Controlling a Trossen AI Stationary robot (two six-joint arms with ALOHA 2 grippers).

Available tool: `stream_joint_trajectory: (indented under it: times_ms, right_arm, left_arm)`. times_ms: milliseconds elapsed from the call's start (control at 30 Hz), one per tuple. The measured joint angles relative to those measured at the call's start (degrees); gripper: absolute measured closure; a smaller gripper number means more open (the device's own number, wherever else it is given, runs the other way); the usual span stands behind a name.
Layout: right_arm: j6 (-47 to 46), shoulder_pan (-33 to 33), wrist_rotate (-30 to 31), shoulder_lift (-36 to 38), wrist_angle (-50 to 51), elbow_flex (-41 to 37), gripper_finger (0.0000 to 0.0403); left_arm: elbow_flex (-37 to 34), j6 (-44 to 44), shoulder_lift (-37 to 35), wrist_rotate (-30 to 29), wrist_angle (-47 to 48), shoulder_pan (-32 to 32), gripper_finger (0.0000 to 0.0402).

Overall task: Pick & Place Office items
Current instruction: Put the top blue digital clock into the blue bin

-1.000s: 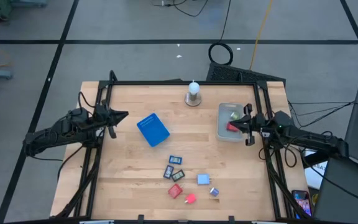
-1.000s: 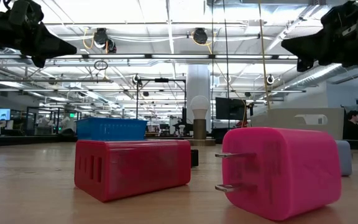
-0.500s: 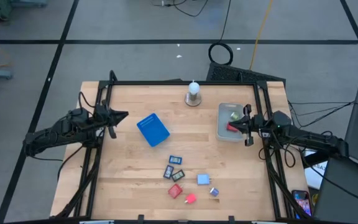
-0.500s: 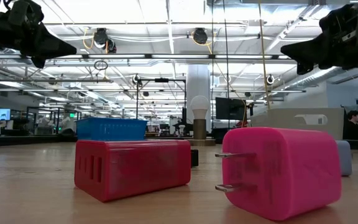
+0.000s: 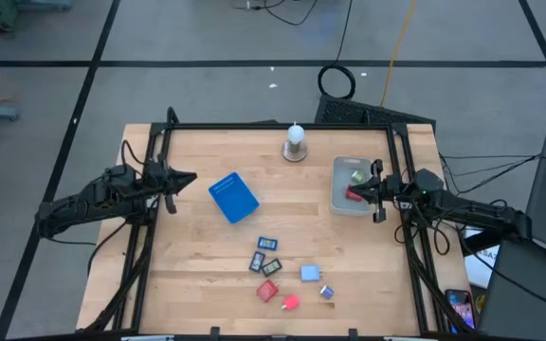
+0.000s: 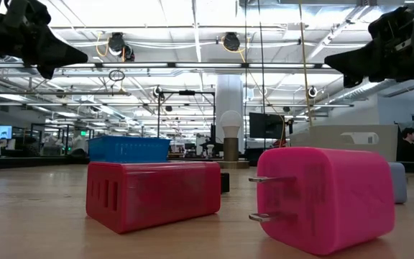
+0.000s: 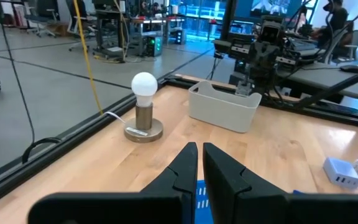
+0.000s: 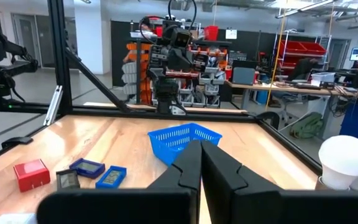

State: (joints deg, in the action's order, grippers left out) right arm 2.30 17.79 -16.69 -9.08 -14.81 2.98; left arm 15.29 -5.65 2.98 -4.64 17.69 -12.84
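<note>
red, pink, light blue and dark office items (image 5: pixel 282 275) lie scattered on the near middle of the wooden table (image 5: pixel 197 275), none shifted since a second ago. right gripper (image 5: pixel 362 192) hangs over the grey bin (image 5: pixel 337 197), jaws pinched together, edged slightly further in. left gripper (image 5: pixel 183 177) waits by the blue basket (image 5: pixel 233 198), jaws narrow, unchanged.

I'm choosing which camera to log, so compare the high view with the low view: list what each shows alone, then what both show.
Only the high view shows a red piece and a green piece inside the grey bin, and the small blue items.
Only the low view shows the pink plug's prongs and the room behind.
Both show the red block, blue basket, grey bin, bulb, and the raised left end effector and right end effector.
</note>
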Motion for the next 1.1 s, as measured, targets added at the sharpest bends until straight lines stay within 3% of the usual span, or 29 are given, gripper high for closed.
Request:
stream_joint_trajectory:
  times_ms: [267, 467, 933, 1100]
  right_arm:
    - [-4.55, -0.13, -0.11, 0.02, 1.51, 0.00, 0.0399]
    - [-7.13, -3.90, 0.52, -1.70, 1.27, -0.02, 0.0399]
    - [-4.28, -22.42, 18.38, -15.73, -11.62, 0.10, 0.0402]
    - [-1.26, -24.97, 19.93, -19.90, -11.03, 2.05, 0.0402]
  left_arm:
    - [0.00, -0.52, 0.00, 0.56, 0.02, 0.00, 0.0376]
    - [0.00, -0.54, 0.00, 0.53, -0.36, 0.00, 0.0376]
    - [0.00, -0.54, 0.00, 0.10, -0.88, 0.00, 0.0376]
    - [0.00, -0.55, 0.00, 0.09, -0.90, 0.00, 0.0376]
